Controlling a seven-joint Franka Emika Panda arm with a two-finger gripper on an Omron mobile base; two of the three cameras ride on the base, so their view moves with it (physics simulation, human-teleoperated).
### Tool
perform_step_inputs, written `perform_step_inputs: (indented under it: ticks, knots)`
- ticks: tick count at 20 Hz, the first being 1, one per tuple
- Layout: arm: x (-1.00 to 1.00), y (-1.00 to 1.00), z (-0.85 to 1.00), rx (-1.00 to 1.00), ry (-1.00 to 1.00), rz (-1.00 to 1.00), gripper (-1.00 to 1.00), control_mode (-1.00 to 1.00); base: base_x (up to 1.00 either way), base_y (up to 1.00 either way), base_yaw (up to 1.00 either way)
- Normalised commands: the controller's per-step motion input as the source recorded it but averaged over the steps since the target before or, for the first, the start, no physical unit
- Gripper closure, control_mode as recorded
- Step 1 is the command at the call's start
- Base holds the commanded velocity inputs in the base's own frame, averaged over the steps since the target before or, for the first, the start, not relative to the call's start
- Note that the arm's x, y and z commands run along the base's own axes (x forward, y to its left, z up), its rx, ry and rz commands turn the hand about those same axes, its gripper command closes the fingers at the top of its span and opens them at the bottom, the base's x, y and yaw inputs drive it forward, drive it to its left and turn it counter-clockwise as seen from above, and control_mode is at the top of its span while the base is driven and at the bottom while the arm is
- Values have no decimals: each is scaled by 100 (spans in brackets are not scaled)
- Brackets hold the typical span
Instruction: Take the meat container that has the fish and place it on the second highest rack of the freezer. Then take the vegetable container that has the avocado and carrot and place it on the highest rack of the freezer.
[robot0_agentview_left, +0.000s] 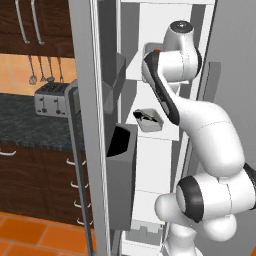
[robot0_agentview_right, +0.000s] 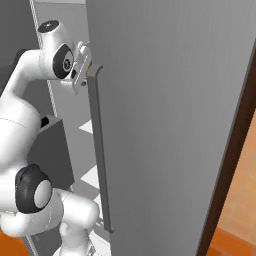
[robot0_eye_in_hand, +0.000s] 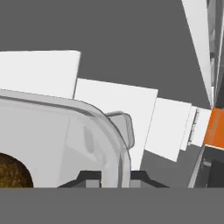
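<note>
Inside the open freezer (robot0_agentview_left: 150, 165), at the upper centre of the left base frame, my arm reaches up toward the highest rack (robot0_agentview_left: 134, 75). My claw (robot0_eye_in_hand: 113, 178) is pinched nearly closed on the rim of the vegetable container (robot0_eye_in_hand: 57, 140), the clear wall of the tray standing between the two dark fingertips (robot0_eye_in_hand: 89, 177) at the bottom of the hand frame. The avocado (robot0_eye_in_hand: 13, 173) shows as a rough brown-olive curve at the lower left of that frame, still inside the tray; I cannot see the carrot from here.

The meat container (robot0_agentview_left: 149, 120) sits on a white shelf at the centre of the left base frame, below my wrist, with the dark little fish (robot0_agentview_left: 145, 116) lying in it. I judge that half of the job done and the second tray on its way up.

In the right base frame my hand is tucked at the upper left, just beside the tall grey door (robot0_agentview_right: 170, 125) and its long handle (robot0_agentview_right: 97, 150).

The risks, as I read them: I hold the tray by one edge only, so it may tip under its load and spill the avocado. The compartment is narrow, and a corner of the tray may catch a white wall or the shelf's front edge as I push in. Letting go before the base rests flat on the rack would drop it onto the fish tray below.
</note>
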Motion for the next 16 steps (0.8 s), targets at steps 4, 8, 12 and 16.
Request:
perform_step_inputs:
  ticks: [4,8,12,16]
  knots:
    - [85,-4,0,0,0,0,100,-100,0,0,0]
    - [77,-14,0,0,0,0,100,-100,0,0,0]
    - [76,-9,-7,-1,0,-1,100,-100,0,0,0]
    - [62,-4,-19,-4,0,-2,100,-100,0,0,0]
